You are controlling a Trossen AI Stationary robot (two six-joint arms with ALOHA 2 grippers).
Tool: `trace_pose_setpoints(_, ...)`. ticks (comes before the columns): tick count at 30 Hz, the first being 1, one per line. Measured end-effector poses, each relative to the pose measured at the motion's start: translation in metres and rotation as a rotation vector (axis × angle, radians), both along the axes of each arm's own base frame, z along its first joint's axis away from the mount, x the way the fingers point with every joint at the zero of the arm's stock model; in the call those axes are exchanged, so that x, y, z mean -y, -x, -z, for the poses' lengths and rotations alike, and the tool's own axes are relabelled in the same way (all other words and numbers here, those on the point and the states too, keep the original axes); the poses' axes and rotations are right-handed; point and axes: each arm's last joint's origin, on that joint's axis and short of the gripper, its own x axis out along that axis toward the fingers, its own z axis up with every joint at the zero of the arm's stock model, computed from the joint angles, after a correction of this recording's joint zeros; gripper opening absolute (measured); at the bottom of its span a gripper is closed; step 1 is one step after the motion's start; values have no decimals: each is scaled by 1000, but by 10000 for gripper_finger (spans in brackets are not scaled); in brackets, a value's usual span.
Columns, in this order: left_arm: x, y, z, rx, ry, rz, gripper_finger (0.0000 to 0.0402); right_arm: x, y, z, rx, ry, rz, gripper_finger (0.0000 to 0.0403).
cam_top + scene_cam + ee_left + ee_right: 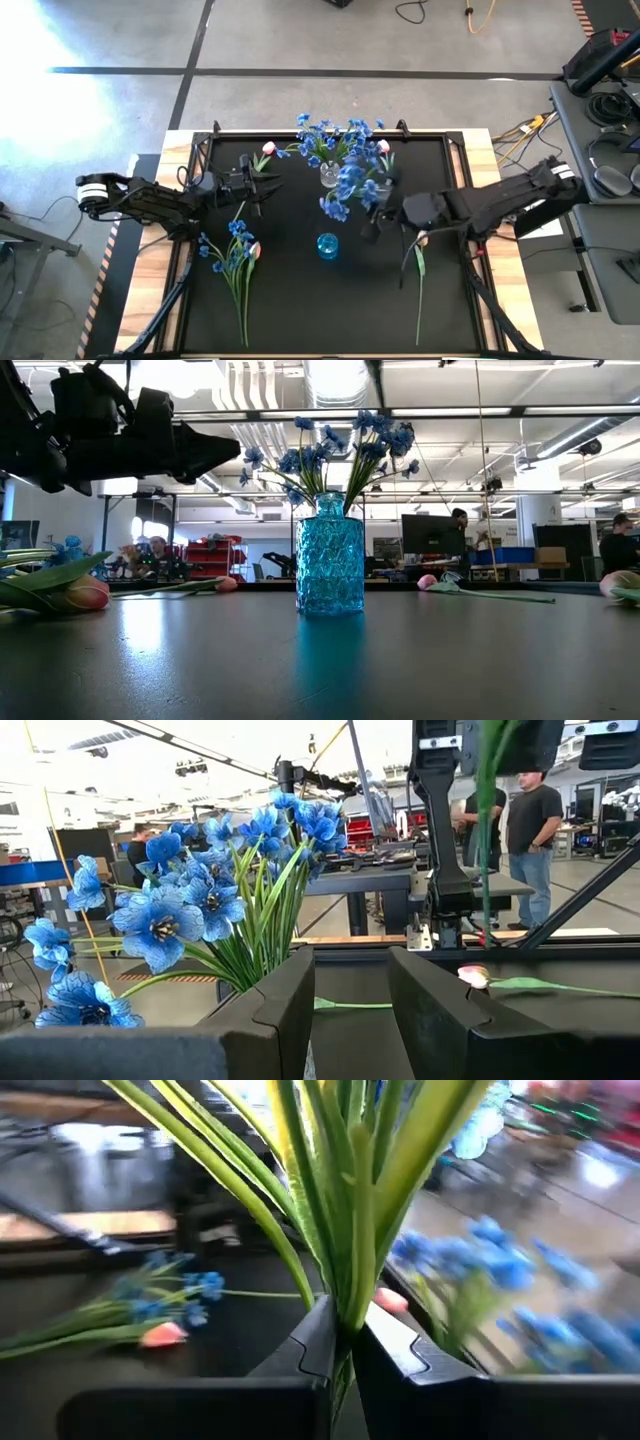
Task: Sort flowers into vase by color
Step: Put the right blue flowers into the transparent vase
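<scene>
A small blue glass vase (327,246) stands mid-table, also in the low view (330,560). Behind it a clear vase (330,177) holds blue flowers (330,135). My right gripper (372,222) hovers right of the two vases, shut on a blue spray (342,195). At the left my left gripper (250,190) stands open, nothing between its fingers (290,1005). More blue flowers and a pink tulip (232,255) lie flat at the near left. Single tulips lie at the far left (266,150) and near right (420,262). My right gripper pinches the spray's bunched green stems (350,1305) between its two fingers, low on the stems, below the long leaves. The fingers come in roughly level from the table's right side. The spray is lifted clear of the table, its blossoms (336,205) toward the clear vase.
The black mat (300,310) has free room at its near middle. Wooden table edges (505,270) frame the mat. Beyond the table stand people and benches (530,840). Cables and gear lie on the floor and on a cart at the right (600,100).
</scene>
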Motion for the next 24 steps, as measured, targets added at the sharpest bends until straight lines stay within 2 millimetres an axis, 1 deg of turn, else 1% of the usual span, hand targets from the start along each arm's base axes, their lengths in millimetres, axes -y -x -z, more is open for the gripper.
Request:
trace_pose_setpoints(2,0,0,0,-1,0,0,115,10,-4,-2,-6,31,-65,20)
trace_pose_setpoints(4,0,0,0,0,0,0,115,22,-10,-2,4,60,-77,20)
trace_pose_setpoints(6,0,0,0,-1,0,0,115,33,-15,-2,10,96,-47,20)
trace_pose_setpoints(10,0,0,0,0,0,-1,115,53,-32,3,39,186,9,20)
trace_pose_setpoints(15,-1,0,0,-1,0,-4,115,72,-54,11,89,319,93,19)
trace_pose_setpoints(17,0,0,0,0,0,-4,115,78,-60,15,92,356,130,19)
trace_pose_setpoints(20,-1,0,0,0,0,-4,115,88,-65,19,112,367,178,19)
trace_pose_setpoints(24,-1,0,0,0,0,-4,115,99,-70,28,127,318,237,19)
